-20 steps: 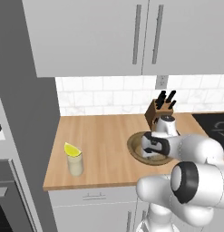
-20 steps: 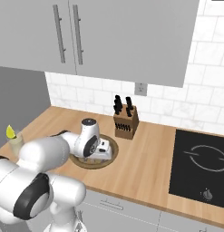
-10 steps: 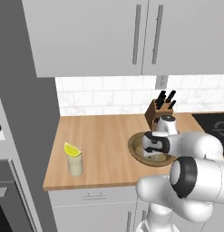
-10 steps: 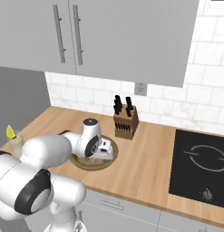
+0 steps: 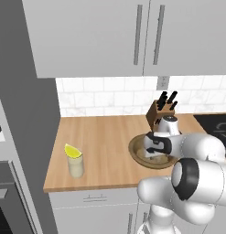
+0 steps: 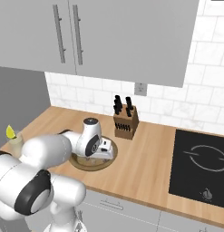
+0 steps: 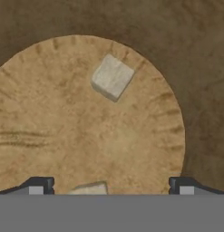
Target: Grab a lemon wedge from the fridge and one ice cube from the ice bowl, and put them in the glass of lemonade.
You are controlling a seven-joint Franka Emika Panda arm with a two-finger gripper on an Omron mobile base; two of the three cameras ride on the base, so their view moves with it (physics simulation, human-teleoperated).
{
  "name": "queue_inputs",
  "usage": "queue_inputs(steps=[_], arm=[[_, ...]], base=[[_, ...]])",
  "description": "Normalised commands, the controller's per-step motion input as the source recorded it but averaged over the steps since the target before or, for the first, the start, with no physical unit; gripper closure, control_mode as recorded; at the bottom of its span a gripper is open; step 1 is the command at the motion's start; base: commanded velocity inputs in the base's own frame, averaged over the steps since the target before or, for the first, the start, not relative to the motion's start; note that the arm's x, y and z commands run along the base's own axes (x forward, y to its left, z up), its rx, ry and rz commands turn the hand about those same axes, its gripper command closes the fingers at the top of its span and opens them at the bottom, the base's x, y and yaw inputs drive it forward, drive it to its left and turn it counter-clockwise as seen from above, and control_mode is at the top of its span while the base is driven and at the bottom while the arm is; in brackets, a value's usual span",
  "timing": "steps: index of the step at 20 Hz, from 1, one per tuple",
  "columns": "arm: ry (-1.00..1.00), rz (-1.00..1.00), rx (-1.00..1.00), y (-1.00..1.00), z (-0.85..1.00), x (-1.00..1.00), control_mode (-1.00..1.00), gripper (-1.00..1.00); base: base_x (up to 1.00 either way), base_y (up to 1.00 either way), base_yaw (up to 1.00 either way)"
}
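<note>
From the left base view the wooden counter (image 5: pixel 110 137) runs from a tall grey panel on the left to the dark cooktop (image 5: pixel 219 125) at the right, and most of its smooth, pale-brown top lies bare between the two. Near the front left edge stands the glass of lemonade (image 5: pixel 76 167) – a small straight-sided tumbler – with the lemon wedge (image 5: pixel 72 151) perched on its rim, a bright yellow crescent. Well to its right sits the ice bowl (image 5: pixel 138 153), round, shallow and dark brown, with the arm's white hand reaching down into it. Just behind the bowl is a wooden knife block (image 5: pixel 159 114) with black handles, close to the tiled wall.

From the right base view the bowl (image 6: pixel 109 158) lies near the counter's front edge, the knife block (image 6: pixel 124 123) just beyond it, and a broad stretch of open wood separates both from the black cooktop (image 6: pixel 202 165). The glass (image 6: pixel 15 144) with its wedge (image 6: pixel 11 132) is at the far left, well apart from the bowl.

In the hand view the gripper (image 7: pixel 111 186) is spread wide, its two dark fingertips (image 7: pixel 41 185) well apart. Below it is the bowl's flat, lighter floor with fine ridges round its edge, ringed by the darker grainy wall (image 7: pixel 199 90). One pale, blocky ice cube (image 7: pixel 112 77) lies towards the top, tilted corner-on; a second pale piece (image 7: pixel 88 189) peeks up between the tips – whether they touch it I cannot tell
</note>
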Motion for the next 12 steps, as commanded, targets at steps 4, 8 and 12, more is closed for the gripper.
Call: queue_inputs(steps=[4, 8, 12], arm=[[0.0, 0.0, 0.0, 0.06, 0.0, -0.13, -1.0, -1.0], [0.0, 0.0, 0.0, 0.24, 0.0, -0.01, -1.0, -1.0], [0.0, 0.0, 0.0, 0.14, 0.0, 0.0, -1.0, -1.0]], base=[[0.0, 0.0, 0.0], [0.0, 0.0, 0.0], [0.0, 0.0, 0.0]])
